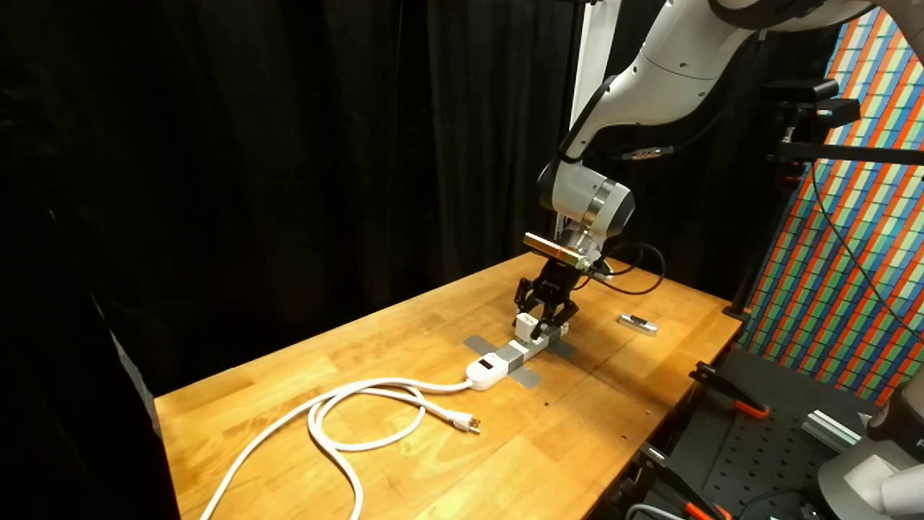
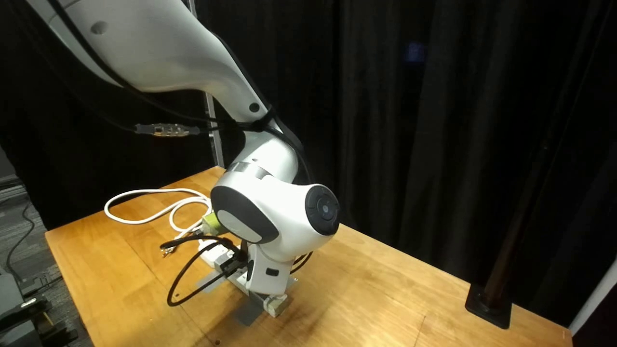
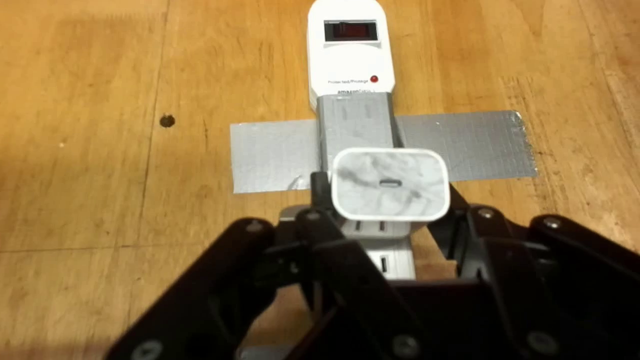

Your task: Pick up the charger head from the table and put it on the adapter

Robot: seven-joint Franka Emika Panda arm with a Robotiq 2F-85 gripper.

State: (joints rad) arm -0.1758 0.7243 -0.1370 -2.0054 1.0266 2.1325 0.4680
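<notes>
White, with its marbled end facing up, the charger [image 1: 526,326] is held between the fingers [image 3: 320,189] of the gripper [image 3: 387,192]. It is over the power strip [image 3: 352,61], with sockets [image 3: 384,264] showing close by in the wrist view; whether it touches the strip is hard to tell from these angles. Grey tape [image 3: 465,145] crosses the strip and lies flat on the wooden table [image 1: 404,339] to both sides. A white cord [image 1: 444,388] runs from the strip's end and loops across the table, its plug [image 1: 460,420] lying near the strip. In an exterior view, a small silver-and-black bar [image 1: 638,324] lies apart from the strip.
</notes>
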